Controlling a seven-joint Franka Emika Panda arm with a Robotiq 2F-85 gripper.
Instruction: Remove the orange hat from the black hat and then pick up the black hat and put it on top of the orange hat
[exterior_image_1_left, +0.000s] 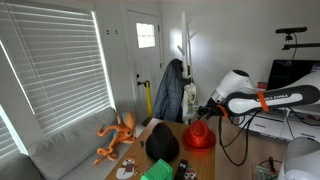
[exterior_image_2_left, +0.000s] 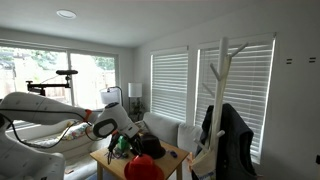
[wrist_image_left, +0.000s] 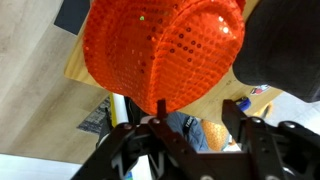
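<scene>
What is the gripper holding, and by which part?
Nothing: the jaws are open above the orange sequined hat.

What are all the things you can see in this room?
orange hat: one, orange and sparkly, on the table beside the black hat
black hat: one, black, middle of the table
octopus toy: one, orange, on the sofa, beside the table
green thing: one, green, table's near end, too small to identify
table: one, wooden
sofa: one, grey, under the blinds
coat rack: one, white, holding a dark jacket
robot arm: one, white
gripper: one, black, open, above the orange hat
</scene>
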